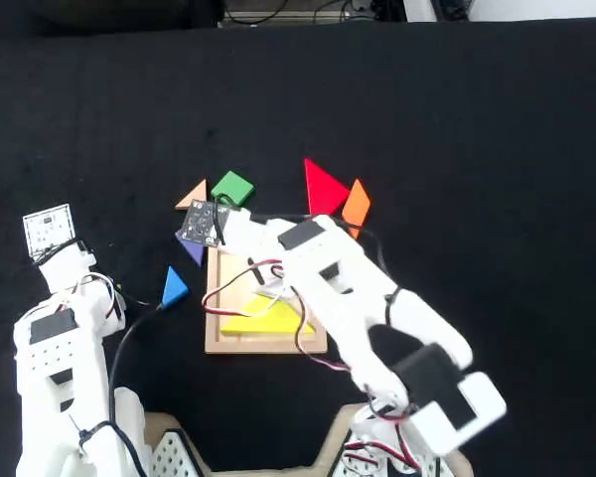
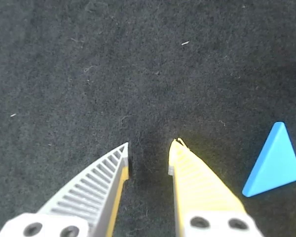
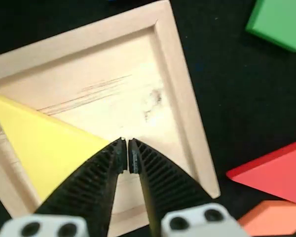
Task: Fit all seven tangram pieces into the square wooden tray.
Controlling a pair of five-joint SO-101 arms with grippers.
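The right gripper hangs over the wooden tray, jaws pressed together on nothing, tips just above the yellow triangle lying inside. The left gripper stands open over bare cloth near the blue triangle. The green square and red triangle wait outside. If the closed tips drop, they could shove the yellow triangle askew; a careless sweep might drag the tray.
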